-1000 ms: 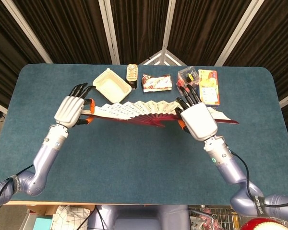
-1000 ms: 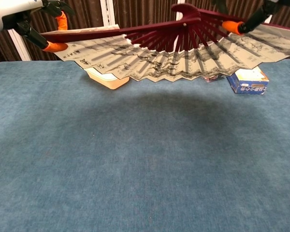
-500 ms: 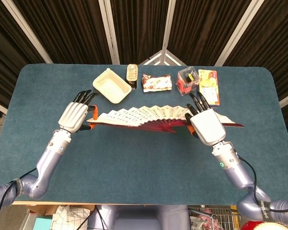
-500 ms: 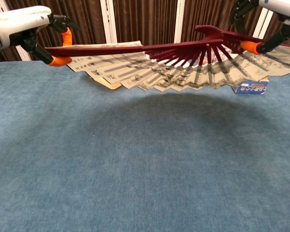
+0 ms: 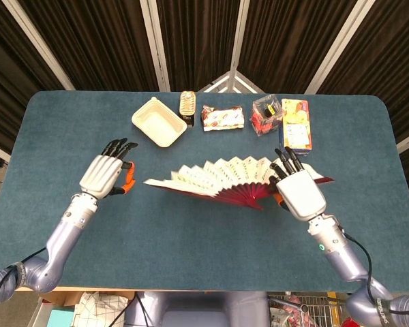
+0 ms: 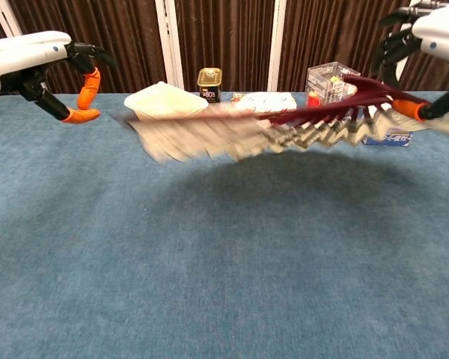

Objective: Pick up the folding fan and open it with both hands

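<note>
Fan point(image 5: 218, 181), spread wide, hangs above the bench point(image 5: 191, 238), clamped in the right robot hand point(image 5: 300, 193); left robot hand point(image 5: 103, 175) beside the fan, thumb and index fingertips touching, empty.

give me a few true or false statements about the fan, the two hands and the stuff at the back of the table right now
1. The folding fan is spread open. True.
2. Both hands hold the fan. False: only the right hand holds it, at its right end; the left hand is apart from the fan's free end, holding nothing.
3. The fan lies flat on the table. False: in the chest view it hangs above the cloth with its shadow beneath.
4. A cream tray sits near the table's far edge. True.
5. The small can stands upright beside that tray. True.
6. The left hand's fingers are curled into a fist. False: its thumb and index finger meet in a pinch.
</note>
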`<action>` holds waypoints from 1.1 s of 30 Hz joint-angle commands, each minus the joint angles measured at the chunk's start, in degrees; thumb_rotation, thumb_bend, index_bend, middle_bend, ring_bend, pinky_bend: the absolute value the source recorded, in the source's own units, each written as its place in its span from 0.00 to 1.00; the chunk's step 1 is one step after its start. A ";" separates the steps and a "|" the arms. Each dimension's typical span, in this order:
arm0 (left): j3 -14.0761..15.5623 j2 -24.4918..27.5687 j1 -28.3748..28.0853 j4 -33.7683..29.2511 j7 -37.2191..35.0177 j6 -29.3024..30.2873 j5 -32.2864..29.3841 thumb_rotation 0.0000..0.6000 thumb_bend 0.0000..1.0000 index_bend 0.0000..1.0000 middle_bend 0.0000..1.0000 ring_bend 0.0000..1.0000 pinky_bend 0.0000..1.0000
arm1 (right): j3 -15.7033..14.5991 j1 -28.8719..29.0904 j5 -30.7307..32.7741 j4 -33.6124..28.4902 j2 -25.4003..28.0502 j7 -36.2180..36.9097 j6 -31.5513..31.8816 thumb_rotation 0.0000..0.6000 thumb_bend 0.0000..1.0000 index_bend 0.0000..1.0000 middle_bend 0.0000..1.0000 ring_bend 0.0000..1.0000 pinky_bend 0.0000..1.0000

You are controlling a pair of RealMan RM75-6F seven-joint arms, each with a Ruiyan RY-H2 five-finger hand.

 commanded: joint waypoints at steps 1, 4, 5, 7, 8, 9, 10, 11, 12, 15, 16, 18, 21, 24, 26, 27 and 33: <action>0.44 0.30 0.37 -0.41 -0.09 0.16 0.54 1.00 0.49 0.72 0.10 0.00 0.00 | -0.55 -0.65 -0.76 -0.22 -0.23 -0.38 0.13 1.00 0.52 0.82 0.32 0.02 0.00; 0.79 0.61 0.77 -0.86 -0.08 0.34 0.95 1.00 0.49 0.72 0.10 0.00 0.00 | -1.04 -1.27 -1.32 -0.71 -0.44 -0.83 0.19 1.00 0.52 0.82 0.32 0.02 0.00; 0.93 0.75 0.95 -1.08 -0.11 0.45 1.11 1.00 0.49 0.72 0.10 0.00 0.00 | -1.25 -1.51 -1.54 -0.95 -0.51 -1.07 0.19 1.00 0.52 0.81 0.32 0.02 0.00; 1.27 1.01 1.30 -1.43 -0.11 0.62 1.40 1.00 0.46 0.69 0.09 0.00 0.00 | -1.69 -1.98 -1.64 -1.37 -0.54 -1.56 0.06 1.00 0.52 0.69 0.29 0.01 0.00; 1.51 1.22 1.52 -1.65 -0.15 0.66 1.58 1.00 0.44 0.67 0.08 0.00 0.00 | -1.94 -2.25 -1.61 -1.69 -0.47 -1.96 -0.08 1.00 0.52 0.62 0.27 0.01 0.00; 1.78 1.49 1.75 -1.88 -0.28 0.64 1.79 1.00 0.39 0.61 0.06 0.00 0.00 | -2.29 -2.53 -1.40 -2.10 -0.31 -2.54 -0.42 1.00 0.52 0.47 0.20 0.00 0.00; 2.17 2.02 2.09 -2.27 -0.60 0.51 2.02 1.00 0.32 0.55 0.03 0.00 0.00 | -2.77 -2.94 -0.65 -2.90 0.16 -3.87 -1.09 1.00 0.51 0.35 0.14 0.00 0.00; 2.31 2.29 2.24 -2.47 -0.83 0.43 2.11 1.00 0.26 0.49 0.02 0.00 0.00 | -2.96 -3.11 -0.14 -3.39 0.42 -4.61 -1.46 1.00 0.49 0.20 0.07 0.00 0.00; 2.51 2.74 2.46 -2.82 -1.25 0.24 2.20 1.00 0.22 0.44 0.01 0.00 0.00 | -3.17 -3.37 0.75 -4.17 0.79 -5.87 -1.97 1.00 0.45 0.08 0.02 0.00 0.00; 3.10 4.31 3.18 -3.93 -2.48 -0.18 2.56 1.00 0.11 0.22 0.00 0.00 0.00 | -3.53 -4.32 4.14 -6.70 1.54 -10.10 -2.82 1.00 0.35 0.00 0.00 0.00 0.00; 3.28 4.80 3.39 -4.21 -2.70 -0.24 2.72 1.00 0.09 0.16 0.00 0.00 0.00 | -3.62 -4.60 5.02 -7.38 1.69 -11.47 -2.87 1.00 0.32 0.00 0.00 0.00 0.00; 3.51 5.86 3.91 -5.02 -2.99 -0.07 2.91 1.00 0.09 0.09 0.00 0.00 0.00 | -3.87 -5.13 6.40 -8.16 1.93 -14.41 -2.74 1.00 0.29 0.00 0.00 0.00 0.00; 3.61 7.29 4.87 -6.19 -3.31 1.14 3.68 1.00 0.08 0.05 0.00 0.00 0.00 | -4.42 -5.98 7.32 -8.75 2.15 -18.49 -1.99 1.00 0.25 0.00 0.00 0.00 0.00; 3.75 8.68 5.77 -7.48 -3.58 2.18 4.34 1.00 0.06 0.04 0.00 0.00 0.00 | -5.28 -6.66 7.38 -9.07 2.89 -21.58 -1.63 1.00 0.21 0.00 0.00 0.00 0.00; 3.98 9.61 6.43 -8.35 -3.81 2.87 4.85 1.00 0.04 0.03 0.00 0.00 0.00 | -5.95 -7.01 7.39 -9.71 3.64 -22.21 -1.98 1.00 0.20 0.00 0.00 0.00 0.00; 4.23 10.22 6.89 -8.86 -4.04 3.28 5.30 1.00 0.03 0.03 0.00 0.00 0.00 | -6.31 -7.20 7.29 -10.09 4.15 -22.23 -2.20 1.00 0.19 0.00 0.00 0.00 0.00; 6.47 14.09 10.28 -11.13 -4.92 6.53 8.73 1.00 0.03 0.02 0.00 0.00 0.00 | -8.08 -8.90 6.18 -10.59 6.57 -21.32 -2.16 1.00 0.19 0.00 0.00 0.00 0.00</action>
